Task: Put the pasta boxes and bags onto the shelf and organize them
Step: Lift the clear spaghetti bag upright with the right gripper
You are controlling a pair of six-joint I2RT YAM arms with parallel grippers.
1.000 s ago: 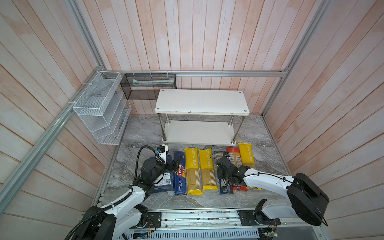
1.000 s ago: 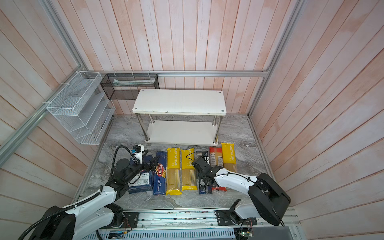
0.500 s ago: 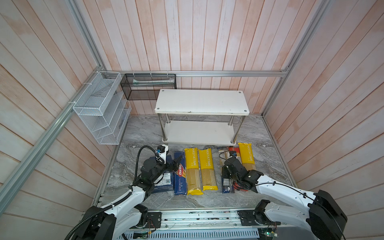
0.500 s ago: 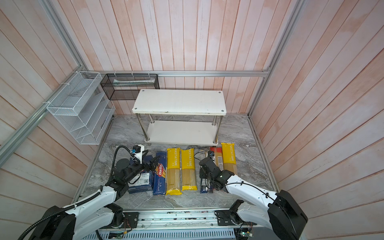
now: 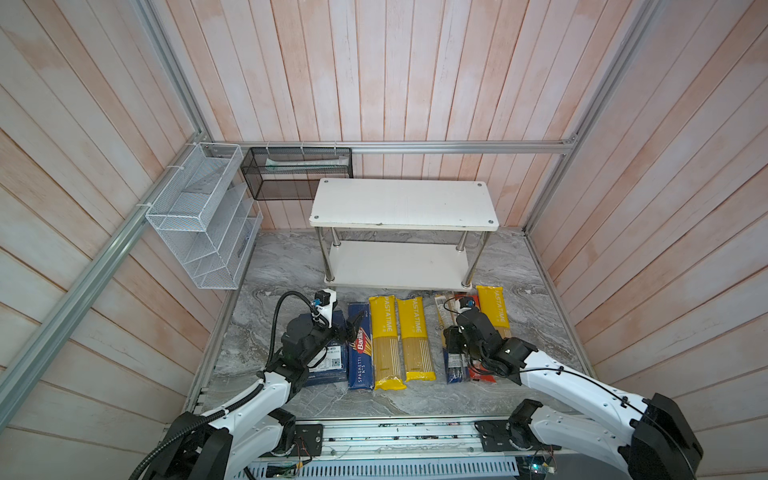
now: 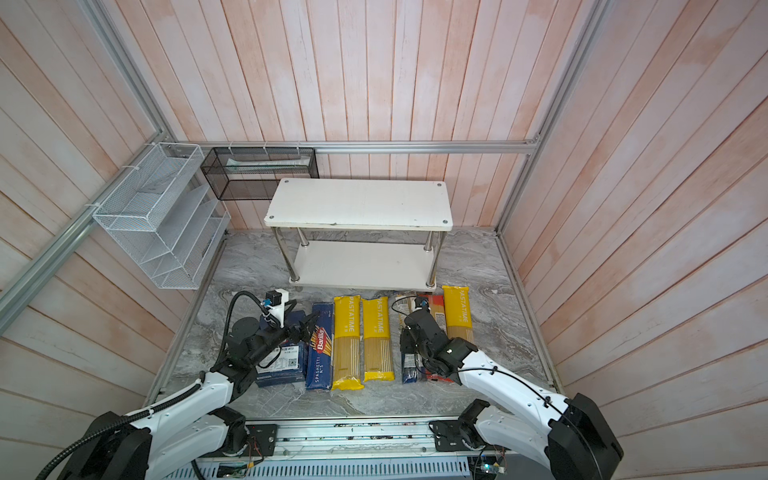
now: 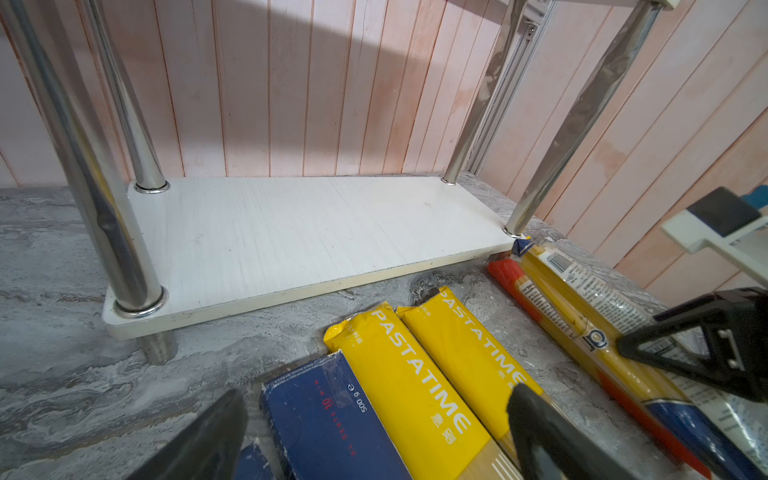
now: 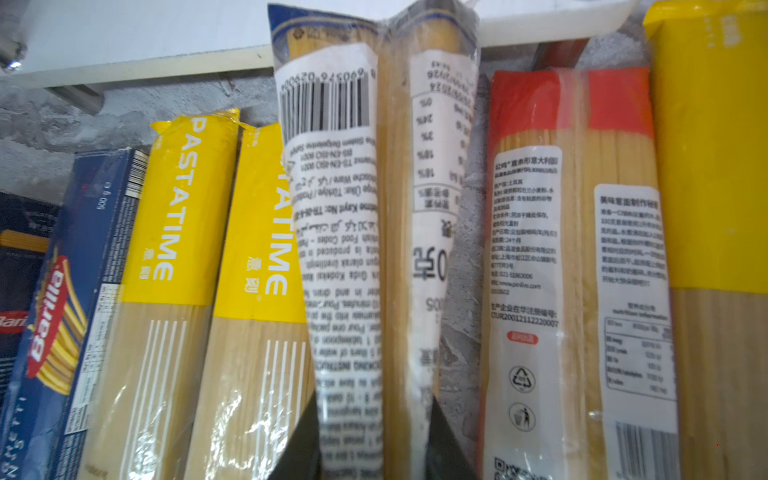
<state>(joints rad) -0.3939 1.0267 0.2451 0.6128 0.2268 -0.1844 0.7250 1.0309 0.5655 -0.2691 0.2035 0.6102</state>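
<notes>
- Pasta packs lie side by side in one row on the marble floor (image 5: 415, 399) just in front of the shelf (image 5: 403, 203), each with one end toward it.
- Off the shelf's left end, in both top views, sits the wide Barilla box (image 5: 328, 370), largely covered by the left arm (image 5: 266, 390). The narrow "SPAGHETTI N.5" box (image 5: 359, 353) lies right against its side.
- Opposite the shelf's middle lie the first PASTATIME bag (image 5: 386, 336) and the second PASTATIME bag (image 5: 415, 332), touching each other.
- Toward the shelf's right end come the blue-ended bag (image 8: 345, 208), the red-ended bag (image 8: 536, 232) and the third PASTATIME bag (image 5: 492, 311), whose yellow top lies near the shelf's front right leg.
- Clenched on the blue-ended bag is the right gripper (image 8: 374, 424). In the right wrist view its black fingers (image 8: 299, 440) press on either side of the white-labelled wrap; whether the bag is off the floor cannot be told.
- Above the wide box and the narrow box's edge hangs the left gripper (image 5: 351, 326), jaws spread wide and grasping nothing.
</notes>
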